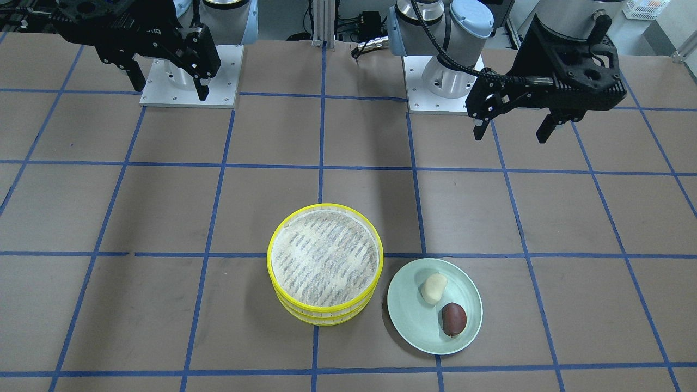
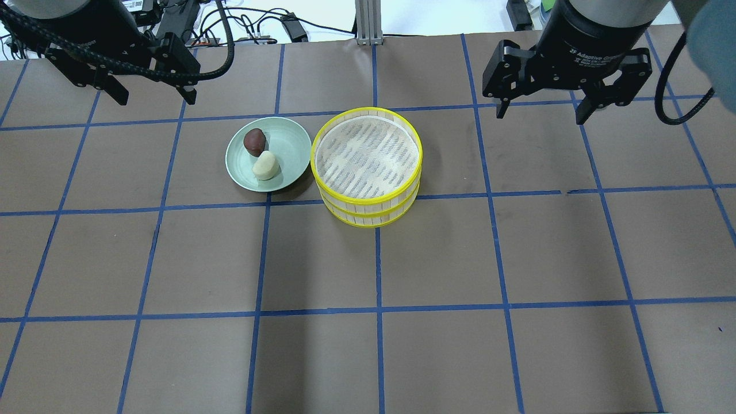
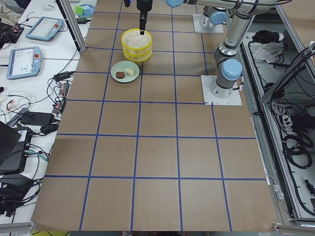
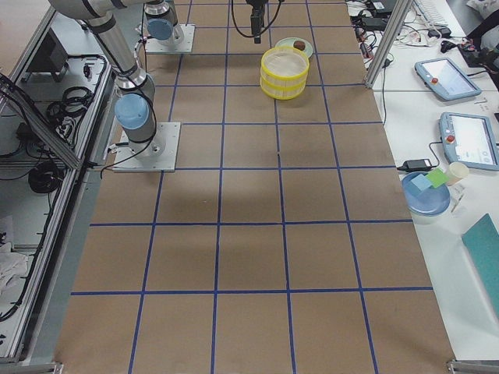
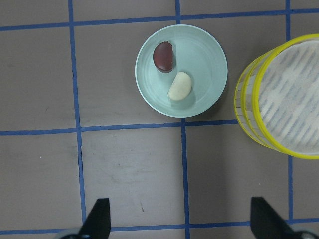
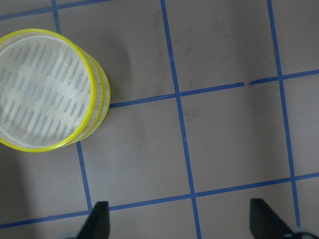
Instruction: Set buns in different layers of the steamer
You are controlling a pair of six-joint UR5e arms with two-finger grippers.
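Observation:
The steamer (image 1: 324, 264) is a stack of yellow-rimmed mesh trays in the middle of the table; its top layer (image 2: 367, 152) is bare. It also shows in the left wrist view (image 5: 284, 94) and the right wrist view (image 6: 45, 89). A cream-white bun (image 1: 434, 287) (image 2: 266, 166) (image 5: 180, 86) and a reddish-brown bun (image 1: 453, 319) (image 2: 255, 141) (image 5: 163, 56) lie on a pale green plate (image 1: 408, 310) (image 2: 290, 144) beside the steamer. My left gripper (image 1: 514, 130) (image 2: 155, 100) is open and empty, high above the table near the plate. My right gripper (image 1: 170, 91) (image 2: 540, 117) is open and empty, off to the steamer's other side.
Brown table with a blue tape grid. The arm bases (image 1: 190, 81) (image 1: 444, 81) stand at the robot's edge. An aluminium post (image 2: 365, 23) rises at the far edge. Side benches hold teach pendants (image 3: 24, 61) (image 4: 468, 140) and cables.

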